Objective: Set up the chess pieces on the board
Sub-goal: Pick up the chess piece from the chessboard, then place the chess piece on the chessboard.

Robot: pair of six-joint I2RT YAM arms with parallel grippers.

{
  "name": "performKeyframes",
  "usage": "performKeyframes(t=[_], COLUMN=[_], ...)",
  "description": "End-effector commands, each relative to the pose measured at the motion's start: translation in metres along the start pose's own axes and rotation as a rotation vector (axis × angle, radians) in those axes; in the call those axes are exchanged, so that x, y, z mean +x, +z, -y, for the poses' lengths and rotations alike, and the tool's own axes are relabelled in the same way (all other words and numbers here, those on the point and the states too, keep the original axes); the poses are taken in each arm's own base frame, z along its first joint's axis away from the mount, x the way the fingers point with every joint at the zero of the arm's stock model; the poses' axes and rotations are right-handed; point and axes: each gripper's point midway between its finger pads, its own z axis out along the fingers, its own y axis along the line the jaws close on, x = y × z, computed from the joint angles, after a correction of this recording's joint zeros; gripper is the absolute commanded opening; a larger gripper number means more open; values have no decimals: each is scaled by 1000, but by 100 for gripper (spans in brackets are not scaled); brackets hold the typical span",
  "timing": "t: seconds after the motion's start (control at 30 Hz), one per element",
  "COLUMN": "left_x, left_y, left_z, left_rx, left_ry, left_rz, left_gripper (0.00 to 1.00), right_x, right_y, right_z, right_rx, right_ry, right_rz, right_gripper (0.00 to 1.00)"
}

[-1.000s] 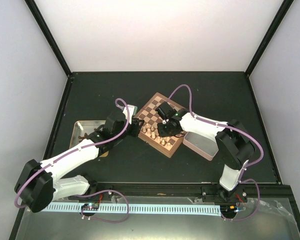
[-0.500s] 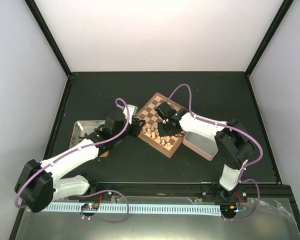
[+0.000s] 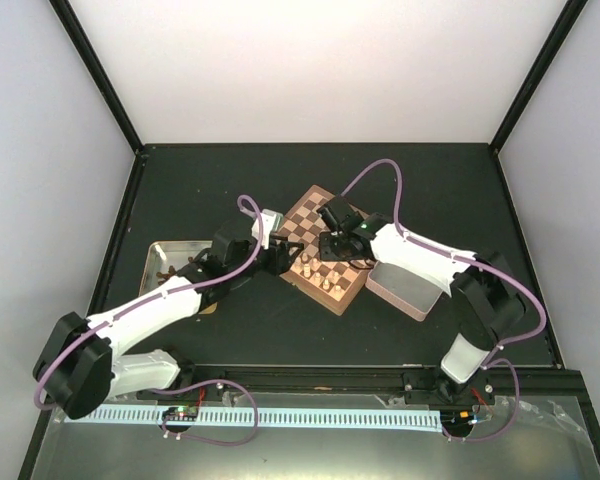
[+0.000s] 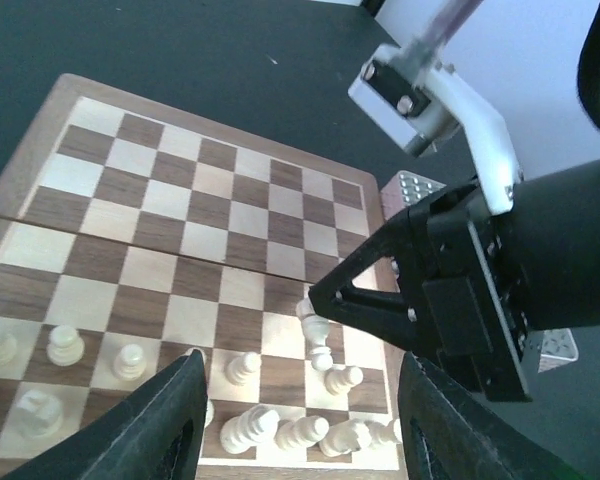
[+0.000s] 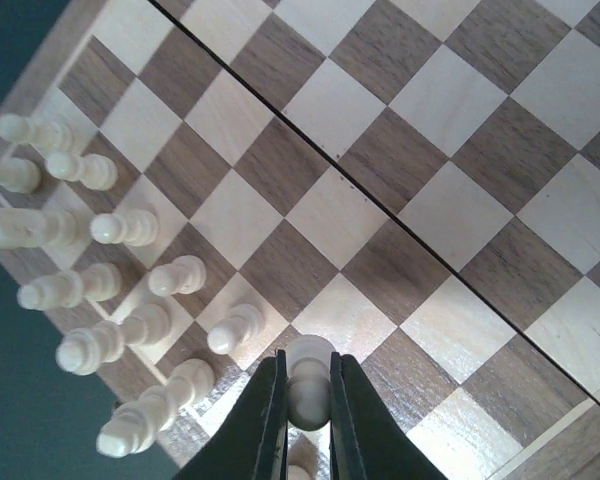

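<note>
Surface: black tabletop (image 3: 430,190). Board (image 3: 302,217) central. Right gripper (image 5: 308,412) clenched on pale piece (image 5: 308,378). Left gripper (image 4: 310,425) released, at board's 9 o'clock. Lower yours upright, mid-square, clear of neighbouring pieces (image 5: 140,325) at 7 o'clock.

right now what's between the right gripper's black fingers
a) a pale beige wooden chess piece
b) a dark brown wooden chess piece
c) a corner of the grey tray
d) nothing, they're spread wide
a: the right wrist view shows the right gripper shut on a pale beige wooden chess piece above the checkered wooden board.
</note>
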Motion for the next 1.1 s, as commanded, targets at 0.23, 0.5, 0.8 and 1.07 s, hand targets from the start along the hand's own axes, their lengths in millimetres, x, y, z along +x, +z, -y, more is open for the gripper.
performKeyframes(t=[0.23, 0.5, 0.8, 1.07], left_x=[11, 26, 29, 16], left_y=[18, 40, 53, 36], left_z=[28, 46, 29, 5], left_rx=[214, 309, 210, 49], left_ry=[-66, -72, -107, -102], left_rz=[-11, -82, -75, 1], left_gripper=[62, 67, 64, 63], right_x=[-17, -15, -19, -9], right_y=[-44, -59, -59, -25], right_z=[-17, -29, -23, -5], right_rx=[-151, -219, -194, -65], right_ry=[148, 178, 159, 18], right_rz=[6, -21, 21, 2], right_gripper=[7, 7, 8, 9])
